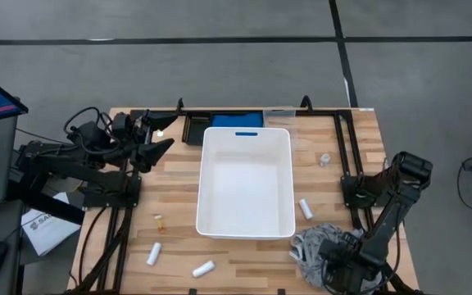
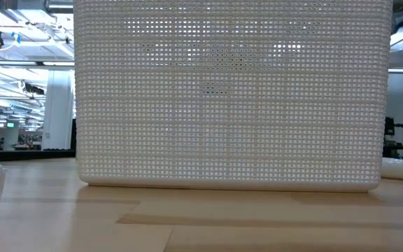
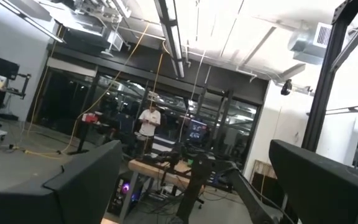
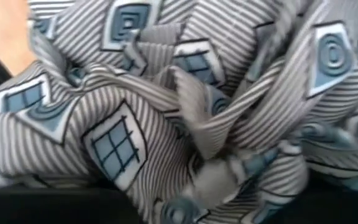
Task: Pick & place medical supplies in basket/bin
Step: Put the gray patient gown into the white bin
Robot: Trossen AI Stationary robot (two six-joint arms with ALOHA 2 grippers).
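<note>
White tub (image 1: 246, 182) sits at the middle of the desk (image 1: 174, 197), blue label toward the far edge; its inside shows bare white. In the low view its perforated wall (image 2: 229, 94) fills most of the picture.

Grey fabric piece (image 1: 316, 243) lies bunched at the desk's near right corner, just outside the tub's near right corner. Close up it shows fine stripes with blue square figures (image 4: 166, 112), heavily creased.

Right pincer (image 1: 342, 266) is down on the fabric at that corner. Its fingers are partly open, their tips buried in or hidden behind the cloth; cannot tell whether they have hold of it.

Left pincer (image 1: 161, 147) is held above the far left part of the desk, left of the tub, fingers (image 3: 82, 180) spread wide apart, nothing between them. Its wrist camera looks out into the room.

White rolls: one (image 1: 306, 208) just right of the tub, two (image 1: 153, 254) (image 1: 203, 268) near the near edge, left of centre. A tiny pale bit (image 1: 160, 221) lies left of the tub. A small clear item (image 1: 324, 160) stands toward the far right.
</note>
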